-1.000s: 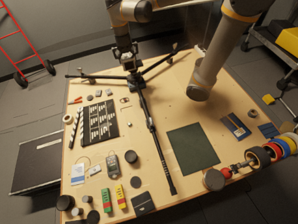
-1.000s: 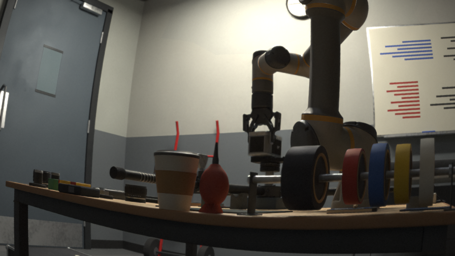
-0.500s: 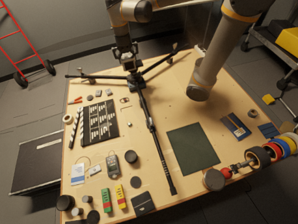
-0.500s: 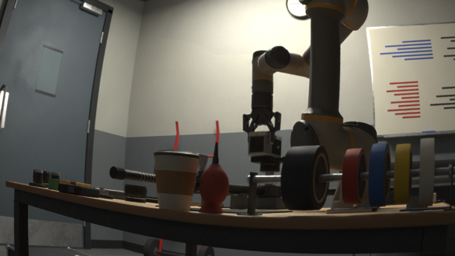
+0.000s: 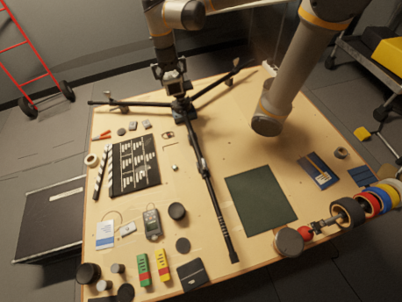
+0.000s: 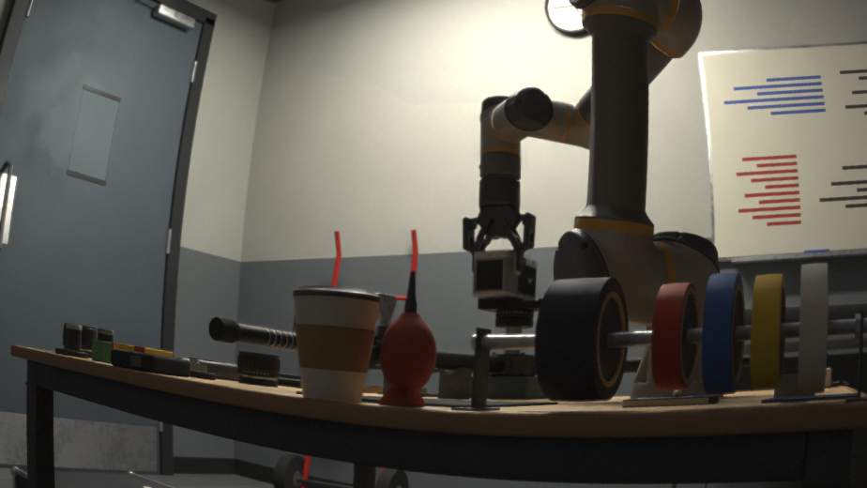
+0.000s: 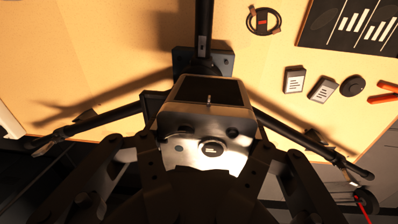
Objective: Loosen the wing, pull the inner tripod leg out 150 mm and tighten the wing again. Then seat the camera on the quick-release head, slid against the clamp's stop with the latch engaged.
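The grey box camera sits directly on top of the tripod's quick-release head, at the hub where the three black legs meet on the far part of the table. One long leg runs toward the near edge, with a clamp collar partway along. The two other legs spread left and right. I cannot tell whether the latch is engaged. My gripper reaches straight down from above and grips the camera body by its sides.
The robot's own thick arm rises over the right half of the table. A clapperboard lies left of the long leg, a dark green mat right of it. Small cards, caps and a cable coil lie around the hub.
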Action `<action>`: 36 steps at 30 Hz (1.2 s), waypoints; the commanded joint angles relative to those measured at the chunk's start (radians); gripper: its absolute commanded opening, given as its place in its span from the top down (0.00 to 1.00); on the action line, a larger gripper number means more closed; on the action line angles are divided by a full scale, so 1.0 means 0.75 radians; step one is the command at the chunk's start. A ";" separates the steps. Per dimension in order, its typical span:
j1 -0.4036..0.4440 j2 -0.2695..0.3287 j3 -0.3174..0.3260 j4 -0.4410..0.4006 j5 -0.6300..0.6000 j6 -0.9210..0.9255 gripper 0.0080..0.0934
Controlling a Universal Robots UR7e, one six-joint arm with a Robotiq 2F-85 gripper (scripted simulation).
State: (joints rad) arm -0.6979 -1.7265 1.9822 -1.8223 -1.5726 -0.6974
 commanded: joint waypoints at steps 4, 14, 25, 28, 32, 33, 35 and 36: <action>0.000 -0.001 -0.001 -0.001 -0.001 0.000 0.63; 0.000 -0.001 -0.001 0.000 -0.001 0.000 0.40; 0.000 -0.001 -0.001 0.000 -0.001 0.000 0.14; 0.000 -0.001 -0.001 0.000 -0.001 0.000 0.07; 0.000 -0.001 -0.001 0.000 -0.001 0.000 0.00; 0.000 -0.001 -0.001 0.000 -0.001 0.000 0.00; 0.000 -0.001 -0.001 0.000 -0.001 0.000 0.00; 0.000 -0.001 -0.001 0.000 -0.001 0.000 0.00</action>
State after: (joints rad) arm -0.6980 -1.7266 1.9821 -1.8221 -1.5730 -0.6974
